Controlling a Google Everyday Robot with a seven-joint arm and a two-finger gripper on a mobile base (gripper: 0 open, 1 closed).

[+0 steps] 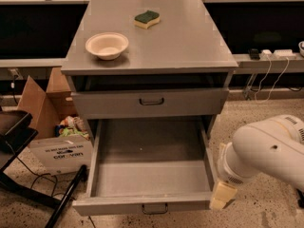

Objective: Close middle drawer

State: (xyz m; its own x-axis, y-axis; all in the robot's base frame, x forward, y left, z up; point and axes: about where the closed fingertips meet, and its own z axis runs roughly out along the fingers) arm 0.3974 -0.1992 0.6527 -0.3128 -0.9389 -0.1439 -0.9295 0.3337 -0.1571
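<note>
The middle drawer (142, 204) is pulled far out of the grey cabinet (152, 51). It has a low, wide front panel with a small dark handle (154, 208) and a long, empty grey tray (151, 167). Above it is a drawer with a taller front panel (150, 102) and its own handle, standing slightly out of the cabinet. My white arm (266, 151) comes in from the right. My gripper (222, 196), cream-coloured, is low at the right front corner of the middle drawer, close to or touching its front panel.
A cream bowl (107, 45) and a green-and-yellow sponge (147, 19) sit on the cabinet top. An open cardboard box (57, 141) with clutter stands on the floor at left, next to a black chair base (28, 175). Cables and plugs (273, 56) are at right.
</note>
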